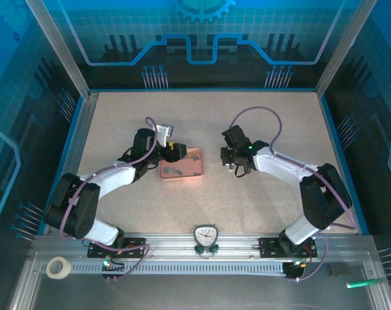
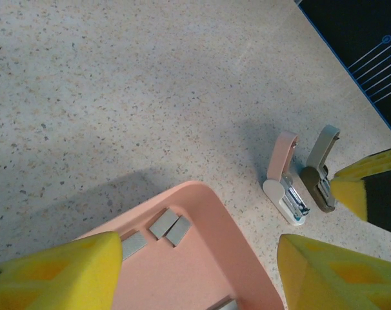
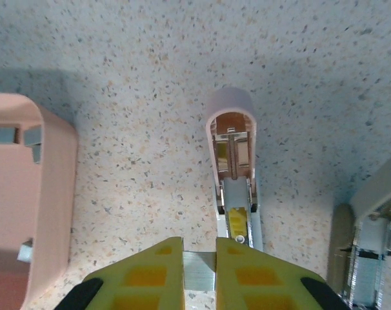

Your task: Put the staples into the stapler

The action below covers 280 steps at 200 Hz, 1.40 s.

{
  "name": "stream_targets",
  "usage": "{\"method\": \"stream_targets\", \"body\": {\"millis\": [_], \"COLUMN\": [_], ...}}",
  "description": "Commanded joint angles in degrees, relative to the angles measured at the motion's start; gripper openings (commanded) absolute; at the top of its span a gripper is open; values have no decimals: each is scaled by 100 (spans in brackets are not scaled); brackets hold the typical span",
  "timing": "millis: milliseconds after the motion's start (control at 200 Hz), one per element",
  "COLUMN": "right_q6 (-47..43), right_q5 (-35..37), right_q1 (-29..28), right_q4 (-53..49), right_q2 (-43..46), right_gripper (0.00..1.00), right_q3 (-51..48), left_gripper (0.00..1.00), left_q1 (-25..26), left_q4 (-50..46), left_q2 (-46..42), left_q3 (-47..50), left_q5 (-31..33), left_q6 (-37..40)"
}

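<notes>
The right gripper [image 3: 199, 255] has its yellow-padded fingers pressed together on a short pale silvery grey metal staple strip [image 3: 199, 274]. It pinches the strip by its flat sides, so the strip's length runs the same way as the stapler's track.

Just ahead of the strip lies the small white mini stapler with the pale pink top [image 3: 232, 161]. It rests on the speckled beige surface [image 3: 118, 58] between the two arms, a little to the right of the salmon-pink rectangular tray [image 3: 50, 161]. Its pink lid is hinged right back, which leaves the silvery metal channel bare and facing up. I'd judge the strip is being held at the channel's near end, ready to drop or slide in. Whether metal already touches metal I can't tell.

From the left wrist the stapler looks slim and elongated, white at the base, its two halves splayed in a shallow V. A second, grey-beige stapler [image 2: 319, 169] lies just beside it, opened the same way.

The left gripper [image 2: 199, 261] hovers over a corner of the tray with its fingers spread wide and nothing between them. It is probably parked there to be close to the spare grey strips [image 2: 163, 227] lying in the tray.
</notes>
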<state>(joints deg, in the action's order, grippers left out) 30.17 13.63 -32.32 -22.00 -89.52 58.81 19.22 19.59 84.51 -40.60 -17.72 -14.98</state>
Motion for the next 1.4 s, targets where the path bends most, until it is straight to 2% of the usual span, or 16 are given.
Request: {"method": "stream_targets", "body": {"millis": [0, 355, 565, 765, 1111, 1396], "right_q6": [64, 155, 181, 164, 147, 191], "right_q5": [-129, -733, -935, -1001, -1036, -995], "right_q1": [223, 1098, 1356, 1513, 1606, 1625], "right_q4": [-322, -623, -549, -601, -700, -738], "right_q2": [303, 1064, 1714, 2137, 2536, 2763], "right_gripper": [16, 16, 16, 16, 16, 16], "right_q3": [10, -568, -1057, -1281, -1379, -1481], "left_gripper": [66, 66, 66, 68, 72, 73], "left_q1": [162, 975, 1400, 1699, 1873, 1993], "left_q4": [22, 42, -60, -588, -1553, -1856], "left_q2": [152, 1070, 1583, 2025, 2529, 2901], "left_q3": [-349, -1219, -1678, -2318, -3167, -3602], "left_q5": [-199, -421, -268, -39, 425, 559], "left_q6": [68, -568, -1232, -1608, -1587, -1606]}}
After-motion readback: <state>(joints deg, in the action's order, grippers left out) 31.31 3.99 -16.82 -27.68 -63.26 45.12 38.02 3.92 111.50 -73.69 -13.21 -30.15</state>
